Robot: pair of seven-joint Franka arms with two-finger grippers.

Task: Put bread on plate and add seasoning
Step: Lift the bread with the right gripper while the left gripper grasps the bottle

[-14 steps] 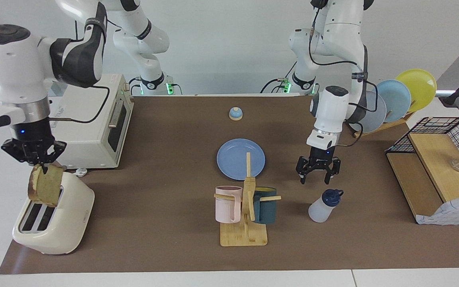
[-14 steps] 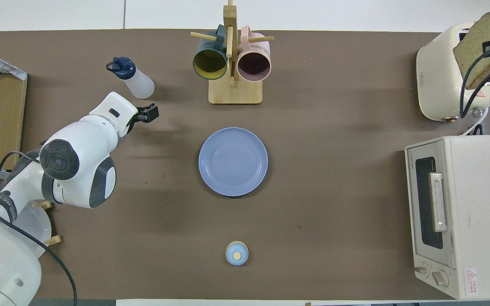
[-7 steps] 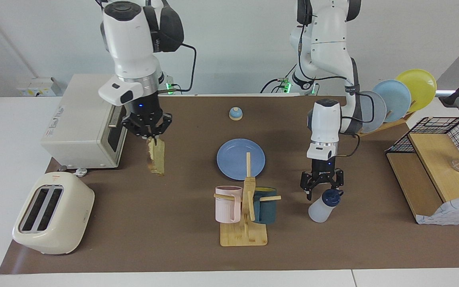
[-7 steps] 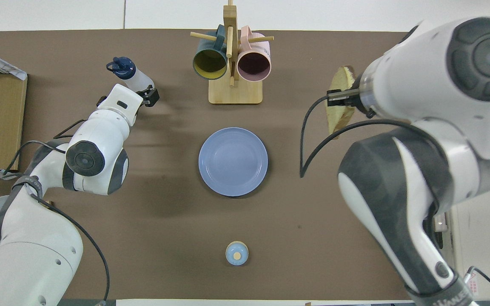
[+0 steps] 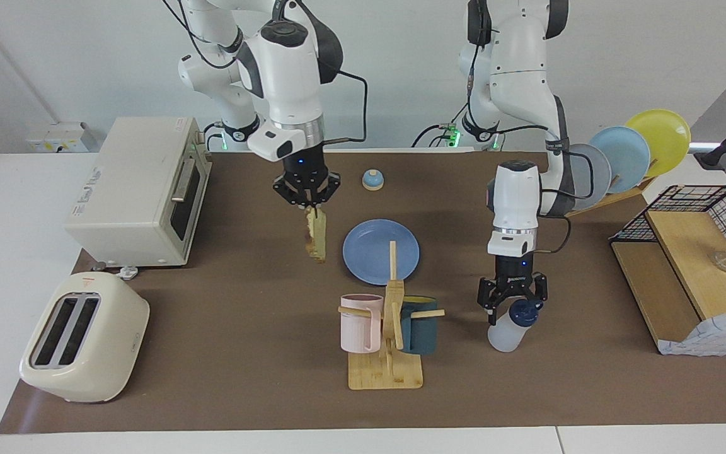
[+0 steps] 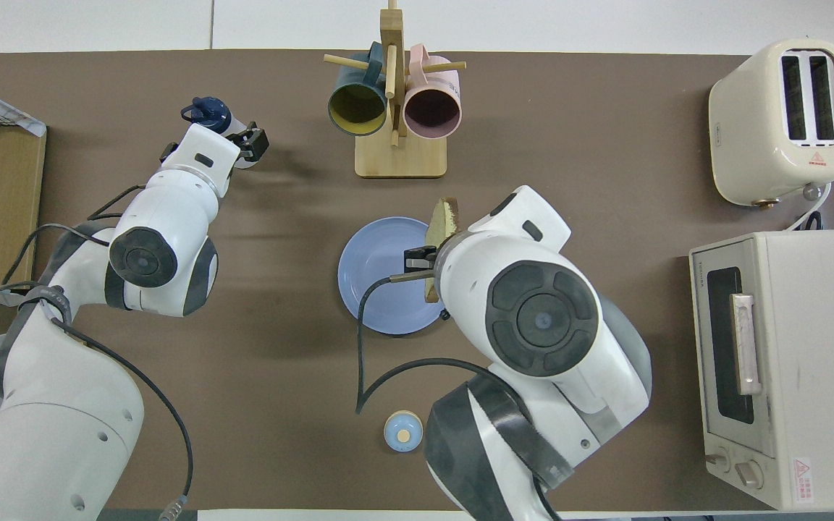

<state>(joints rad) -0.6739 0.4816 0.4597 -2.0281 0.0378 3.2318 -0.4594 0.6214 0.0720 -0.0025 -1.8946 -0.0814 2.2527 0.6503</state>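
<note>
Hanging edge-on from right hand (image 5: 307, 203): bread (image 5: 316, 236), pale, brown-crusted.

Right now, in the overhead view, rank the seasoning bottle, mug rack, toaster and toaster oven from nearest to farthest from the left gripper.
From the left gripper:
1. Seasoning bottle, right under it.
2. Mug rack, mid-table.
3. Toaster, at the right arm's end.
4. Toaster oven, same end, nearer the robots; only slightly farther than the toaster.

The right gripper (image 5: 307, 203) hangs clamped shut (wrist pointing straight down); the left gripper (image 5: 512, 304) spreads wide.
</note>
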